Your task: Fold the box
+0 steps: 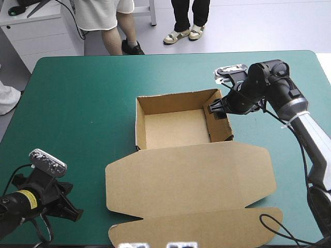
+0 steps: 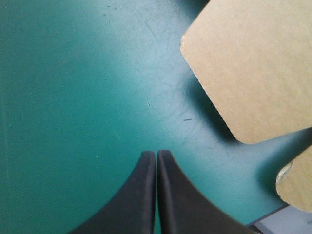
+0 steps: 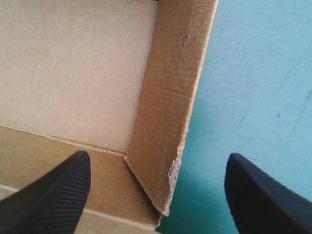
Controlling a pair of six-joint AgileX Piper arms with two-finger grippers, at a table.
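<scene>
High view shows the brown box [image 1: 176, 129] central on the counter [image 1: 77, 103], tray formed, lid flat. My right claw [image 1: 217, 108] stands open astride its right wall, gripping nothing; left claw [image 2: 156, 155] shut, empty. Risk: closing off-centre could buckle that wall.

You have one table [image 1: 77, 103], teal-green covered. On it you have one brown box [image 1: 196, 155], made up of one open tray [image 1: 176, 129] and one flat lid [image 1: 191, 181]. You have two grippers: one left gripper [image 2: 156, 152] and one right gripper [image 3: 158, 156]. Each carries two black fingers [image 2: 141, 195], four in all. One pair is pressed together; one pair stands apart.
</scene>
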